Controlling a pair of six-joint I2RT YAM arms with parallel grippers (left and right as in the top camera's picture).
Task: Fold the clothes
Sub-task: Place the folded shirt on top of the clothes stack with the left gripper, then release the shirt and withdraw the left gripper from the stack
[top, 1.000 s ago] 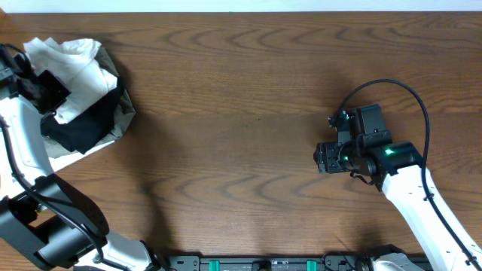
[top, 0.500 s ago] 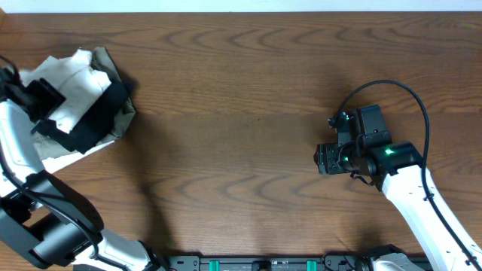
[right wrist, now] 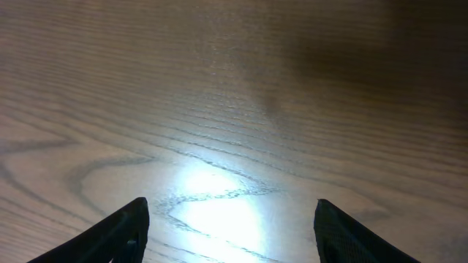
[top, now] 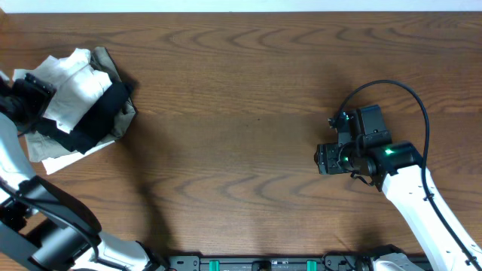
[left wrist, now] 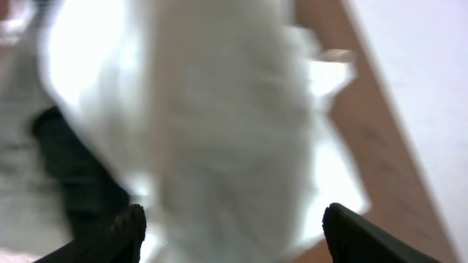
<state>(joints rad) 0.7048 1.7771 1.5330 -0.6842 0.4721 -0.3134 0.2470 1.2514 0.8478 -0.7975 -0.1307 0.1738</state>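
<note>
- Clothes [top: 79, 83] heaped at the far-left edge of the table [top: 248, 90]: white, black and olive layers, partly hidden by the left arm.
- Left gripper [left wrist: 232, 228]: fingers spread wide; cloth ahead badly blurred, contact unclear.
- Right gripper [right wrist: 230, 219]: spread wide over the wood, well apart from the pile.

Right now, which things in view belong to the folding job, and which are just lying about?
Job: white garment, black garment and olive garment, heaped at far left; left arm at the heap.
Lying about: nothing; just the wooden table and the right arm, jaws open.
</note>
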